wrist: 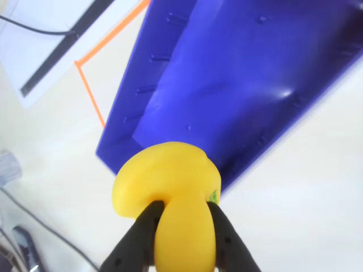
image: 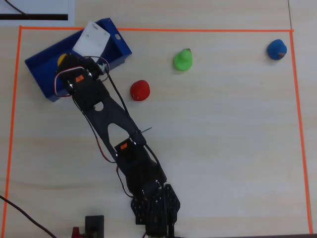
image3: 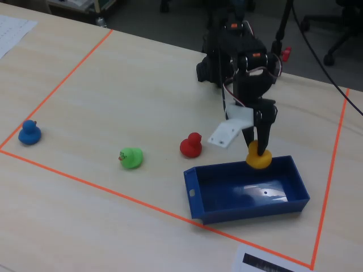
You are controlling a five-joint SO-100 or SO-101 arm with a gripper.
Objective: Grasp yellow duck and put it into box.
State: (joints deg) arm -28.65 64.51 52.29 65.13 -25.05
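Over the far wall of the box [image3: 249, 207] in the fixed view, the gripper [image3: 259, 148] pinches the duck [image3: 258, 159].

The pale wood-grain worktop [image3: 113, 85], edged with orange tape lines [image3: 96, 184], carries a blue open-topped plastic box [image3: 195, 198], a red toy duck [image3: 191, 145], a green toy duck [image3: 131, 157] and a blue toy duck [image3: 29, 132].
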